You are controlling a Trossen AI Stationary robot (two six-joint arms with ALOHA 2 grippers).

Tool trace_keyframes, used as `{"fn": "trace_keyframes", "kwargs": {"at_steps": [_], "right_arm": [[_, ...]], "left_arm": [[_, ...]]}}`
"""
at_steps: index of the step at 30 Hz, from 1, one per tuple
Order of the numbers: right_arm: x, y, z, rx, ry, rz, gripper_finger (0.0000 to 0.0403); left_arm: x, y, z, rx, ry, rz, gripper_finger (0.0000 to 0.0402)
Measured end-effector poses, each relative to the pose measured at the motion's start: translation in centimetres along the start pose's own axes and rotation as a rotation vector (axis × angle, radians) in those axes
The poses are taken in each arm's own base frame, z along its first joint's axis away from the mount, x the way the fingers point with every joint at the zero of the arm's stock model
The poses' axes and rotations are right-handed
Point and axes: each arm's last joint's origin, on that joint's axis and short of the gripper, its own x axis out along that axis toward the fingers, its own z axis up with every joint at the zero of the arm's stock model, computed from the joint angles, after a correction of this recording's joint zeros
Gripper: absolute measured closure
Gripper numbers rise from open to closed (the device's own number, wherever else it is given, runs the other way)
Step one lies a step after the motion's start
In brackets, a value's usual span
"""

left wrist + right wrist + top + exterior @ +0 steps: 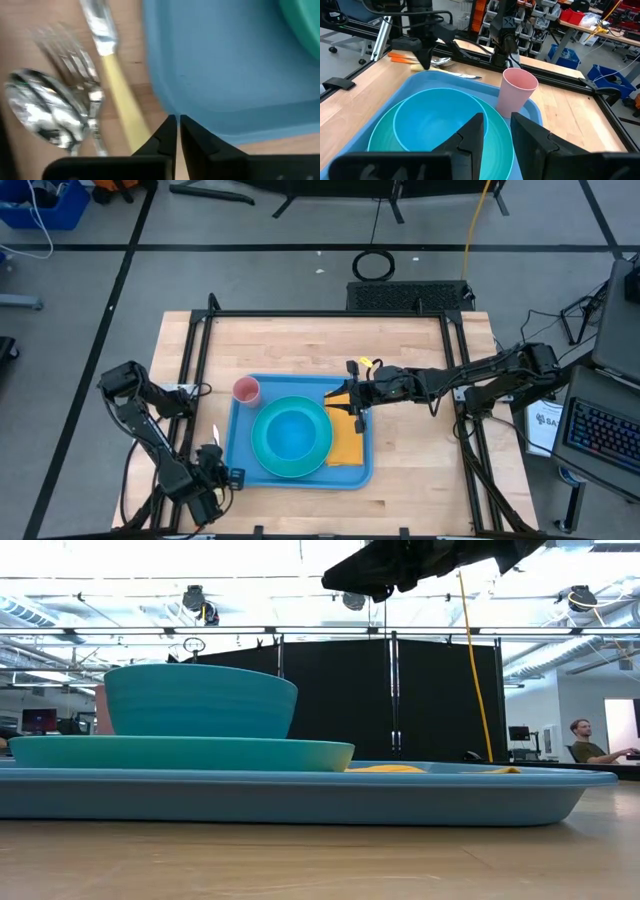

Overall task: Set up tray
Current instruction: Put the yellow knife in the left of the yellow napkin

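The large flat blue plastic tray lay in the middle of the pale wooden surface, carrying a round teal plate, a blue bowl, a pink plastic cup and a yellow napkin.

The left hand hovered at the tray's near left corner with its fingers pressed almost together, gripping nothing. Beside it, off the tray, lay a metal spoon, a metal fork and a knife with a yellow handle. Cutlery looked like the next job: the hand would do well to spread first, then close across one handle alone.

The right hand hung above the napkin, fingers narrowly parted and empty.

Behind stood a black curtain; a person sat far off.
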Motion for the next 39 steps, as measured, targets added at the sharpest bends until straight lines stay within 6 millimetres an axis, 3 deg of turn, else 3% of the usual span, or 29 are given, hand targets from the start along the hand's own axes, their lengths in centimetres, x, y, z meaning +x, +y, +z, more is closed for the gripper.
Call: {"fn": "trace_keyframes", "kwargs": {"at_steps": [18,39], "right_arm": [[0.0,0.0,0.0,0.005,0.001,0.0,0.0314],[0.0,0.0,0.0,0.005,0.0,0.0,0.0314]], "left_arm": [[1.1,0.9,0.5,-0.008,0.033,0.132,0.0246],[3.0,0.2,-0.7,0.016,0.045,0.149,0.024]]}}
